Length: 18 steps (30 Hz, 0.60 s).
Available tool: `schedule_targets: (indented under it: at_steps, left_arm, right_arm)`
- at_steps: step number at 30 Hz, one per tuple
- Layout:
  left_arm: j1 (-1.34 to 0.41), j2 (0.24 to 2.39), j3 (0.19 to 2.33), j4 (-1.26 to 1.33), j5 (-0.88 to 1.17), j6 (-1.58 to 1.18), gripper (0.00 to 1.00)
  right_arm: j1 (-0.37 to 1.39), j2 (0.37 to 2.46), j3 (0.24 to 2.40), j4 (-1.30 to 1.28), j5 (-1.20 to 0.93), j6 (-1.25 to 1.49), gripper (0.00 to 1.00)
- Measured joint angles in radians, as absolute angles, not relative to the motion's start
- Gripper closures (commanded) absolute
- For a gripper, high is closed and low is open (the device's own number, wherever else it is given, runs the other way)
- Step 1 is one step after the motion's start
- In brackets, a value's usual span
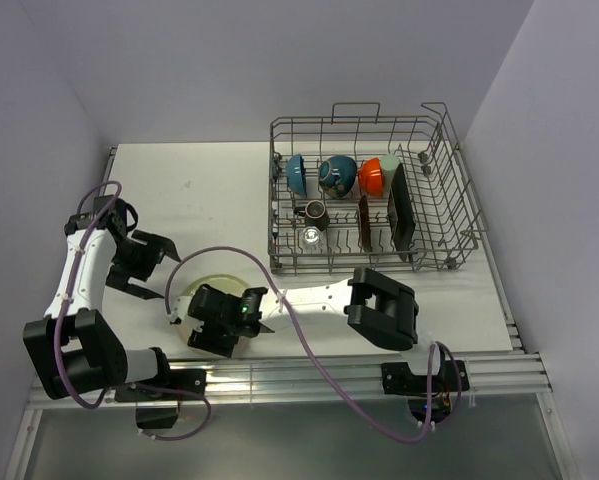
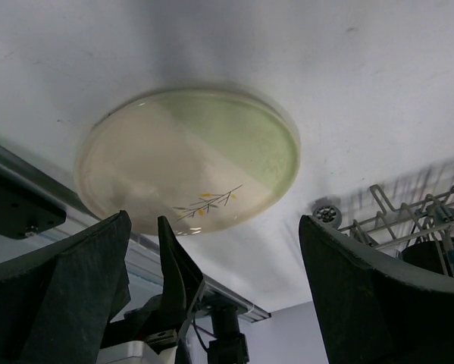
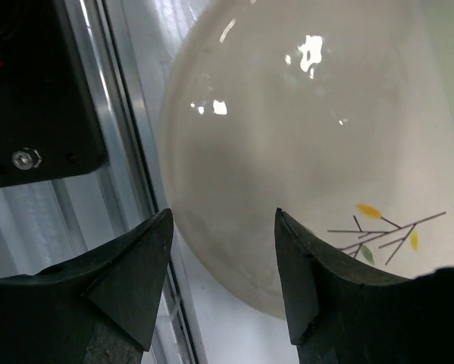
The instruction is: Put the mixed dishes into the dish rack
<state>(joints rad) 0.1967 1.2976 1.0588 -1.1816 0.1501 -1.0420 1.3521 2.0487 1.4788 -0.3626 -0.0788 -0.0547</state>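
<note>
Right wrist view: right pincer (image 3: 223, 218), spread, hangs low over the glossy cream round plate (image 3: 287, 114) bearing a twig motif.

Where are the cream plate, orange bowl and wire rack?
cream plate (image 2: 173, 163), left wrist view, middle of its face.
orange bowl (image 1: 371, 177), top external view, its side.
wire rack (image 1: 451, 195), top external view, right wall.

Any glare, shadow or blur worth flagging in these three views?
Top external: even light, sharp, no glare on the rack. Left wrist: soft shadow on the table beyond the plate; left fingers dark, blurred. Right wrist: white glare spots on the plate; right fingers underexposed.
</note>
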Motion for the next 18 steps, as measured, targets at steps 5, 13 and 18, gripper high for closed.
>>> schedule_targets:
  at_steps: [5,13,18]
  left_arm:
    - [0.197,1.317,1.053,-1.195,0.16,-1.043,0.01]
    - [0.197,1.317,1.038,-1.205,0.156,-1.061,0.01]
    - [0.197,1.317,1.04,-1.237,0.134,-1.061,0.01]
  right_arm:
    - [1.385,2.041,1.457,-0.328,-0.066,-0.056,0.38]
    - [1.409,2.038,1.405,-0.287,-0.041,-0.038,0.65]
    - [1.412,2.053,1.408,-0.247,0.02,-0.024,0.86]
